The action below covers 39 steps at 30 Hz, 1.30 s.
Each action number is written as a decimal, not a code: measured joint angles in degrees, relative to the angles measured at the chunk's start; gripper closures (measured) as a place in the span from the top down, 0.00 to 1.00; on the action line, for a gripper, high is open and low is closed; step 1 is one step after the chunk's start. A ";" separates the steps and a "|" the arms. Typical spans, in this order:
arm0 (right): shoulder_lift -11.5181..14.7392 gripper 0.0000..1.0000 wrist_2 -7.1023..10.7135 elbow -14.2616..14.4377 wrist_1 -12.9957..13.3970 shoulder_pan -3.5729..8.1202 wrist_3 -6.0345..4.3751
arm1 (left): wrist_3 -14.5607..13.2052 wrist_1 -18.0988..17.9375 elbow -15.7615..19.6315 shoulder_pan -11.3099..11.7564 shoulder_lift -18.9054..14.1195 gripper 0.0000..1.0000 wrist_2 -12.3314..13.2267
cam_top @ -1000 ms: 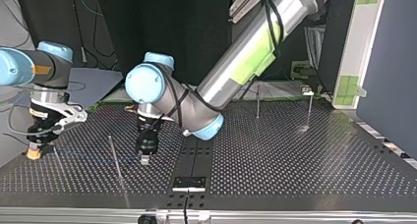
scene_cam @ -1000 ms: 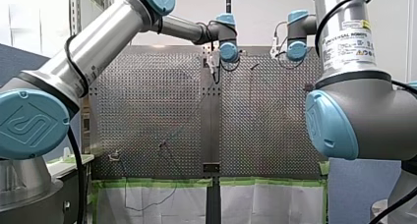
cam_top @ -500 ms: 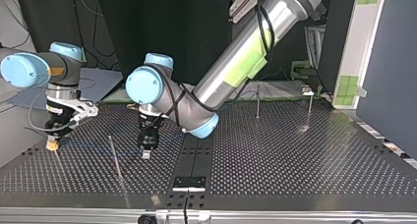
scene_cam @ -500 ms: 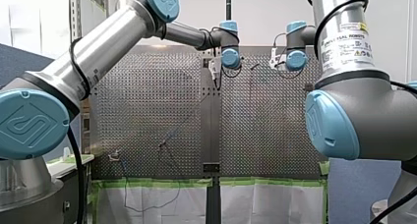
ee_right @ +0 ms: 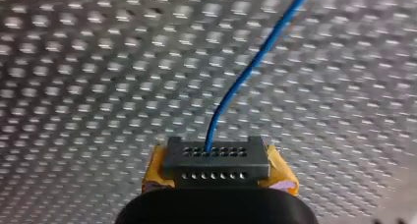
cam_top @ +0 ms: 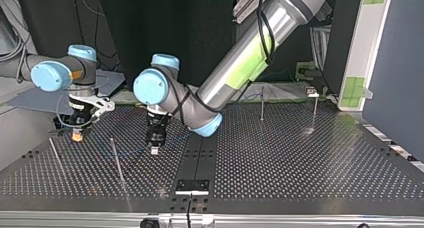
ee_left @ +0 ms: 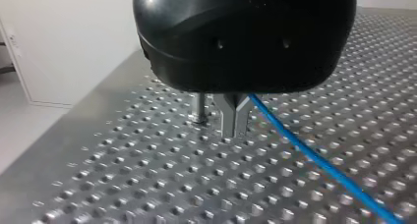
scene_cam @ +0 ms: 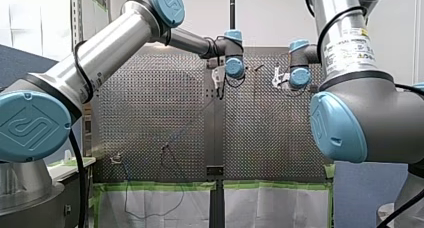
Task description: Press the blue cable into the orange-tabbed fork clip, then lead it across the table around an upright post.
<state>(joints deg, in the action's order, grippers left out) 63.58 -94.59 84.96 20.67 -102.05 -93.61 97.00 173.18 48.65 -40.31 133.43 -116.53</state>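
Table (cam_top: pixel 300 163): perforated metal. By the top view, I read my left gripper (cam_top: pixel 155 149) as closed, its metal fingers pinching the cable (ee_right: pixel 255 62) just above the table. My right gripper (cam_top: pixel 76 136) is at its nine o'clock, well apart, yellow pads clamped on the cable's end. A thin post (cam_top: pixel 116 160) stands between the grippers, at my left gripper's eight o'clock.

**Perforated steel table fills robot workcell**

A perforated metal table (cam_top: pixel 300 178), split down its middle by a black strip (cam_top: pixel 200 155), fills the workcell. Green tape (scene_cam: pixel 150 186) lines one edge above a hanging white sheet (scene_cam: pixel 270 208). At the top view's right, a white board (cam_top: pixel 370 43) carrying green squares stands beside a blue panel (cam_top: pixel 395 73).
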 joint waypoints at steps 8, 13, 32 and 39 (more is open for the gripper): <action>-2.37 0.00 0.16 0.73 1.50 -0.21 0.19 | -0.18 -1.58 2.24 0.22 0.00 0.00 0.02; -3.69 0.00 0.25 1.09 2.70 -0.33 0.39 | -0.30 -1.64 2.23 0.27 0.01 0.00 -0.04; -5.74 0.00 0.25 1.95 4.62 -0.82 1.65 | -2.98 -1.29 2.22 0.46 -0.06 1.00 1.16; -5.99 0.00 0.33 2.43 5.69 -0.84 1.74 | -2.60 -0.48 2.22 0.49 -0.07 1.00 -0.22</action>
<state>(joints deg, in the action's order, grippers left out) 57.59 -94.26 87.39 26.37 -102.89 -91.88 94.40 172.70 50.87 -39.82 133.36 -116.74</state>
